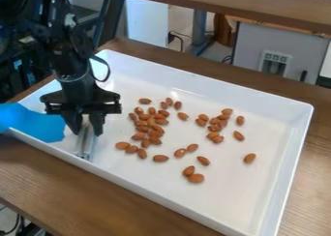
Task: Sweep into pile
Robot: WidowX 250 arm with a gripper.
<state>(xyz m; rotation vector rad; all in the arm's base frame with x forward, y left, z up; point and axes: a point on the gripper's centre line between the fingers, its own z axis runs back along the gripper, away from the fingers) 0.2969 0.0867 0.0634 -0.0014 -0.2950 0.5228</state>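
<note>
In the camera view, the white tray [271, 182] sits on the wooden counter [304, 148], and the almonds [160, 158] are spread over its floor. Taking the tray's middle as the dial's centre, the main cluster [142, 129] sits toward ten o'clock, a looser group [213, 128] toward two to three, a lone stray [249, 158] near four, and a close pair [196, 178] just shy of six.

The black hand [87, 132] hangs at nine o'clock, its fingers a little apart and, as far as I can judge, closed on a slim silvery tool [84, 145] that points down toward the tray floor. Whether the tool's lower end touches the floor I cannot tell. Just beyond the hand, further toward nine, a blue cloth-like piece [32, 121] lies over the tray wall (its purpose is unclear).

The step in hand looks like the gathering itself, perhaps partly done: the main cluster is a fair start, yet too many almonds lie outside it. The next move likely calls for carrying the tool round past the three o'clock strays, setting it low, and drawing them toward ten without scattering the cluster.
</note>
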